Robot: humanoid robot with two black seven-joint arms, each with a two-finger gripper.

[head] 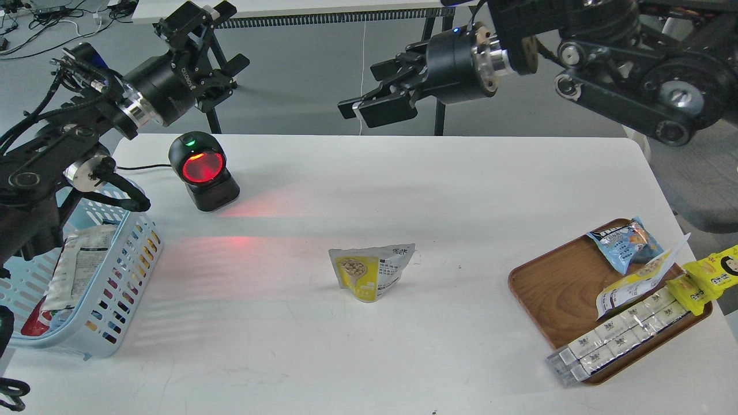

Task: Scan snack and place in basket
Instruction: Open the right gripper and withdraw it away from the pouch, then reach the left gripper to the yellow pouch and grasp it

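snack: pouch (372,272) stands upright on the table (403,190), mid-surface, well below and slightly left of the right gripper's jaws, far right of the left gripper's. Nothing touches it.
right gripper (369,109): hovers over the far table edge, jaws pointing left, fully open, empty.
left gripper (199,49): raised past the far-left table corner, above the scanner. Jaws look spread and empty, but seen at an angle, so not fully sure.
scanner (203,172): below the left jaws, window glowing red, green light on top, red glow spilling across the table toward the pouch.
basket (124,265): well below the left jaws at the left table edge. Already holds a white packet and something red.
tray (553,288): far right, well below the right jaws. Holds a blue bag, a long yellow-and-white wrapper, a clear boxed row and yellow packs.
progress: for this pouch, nothing done, my read. Not gripped, not at the scanner, not in the basket. Left: pick, scan, drop.
hidden: left arm covers the basket's far-left part; contents only partly readable. Pouch text too small to read. Yellow packs run out of view at the right edge.
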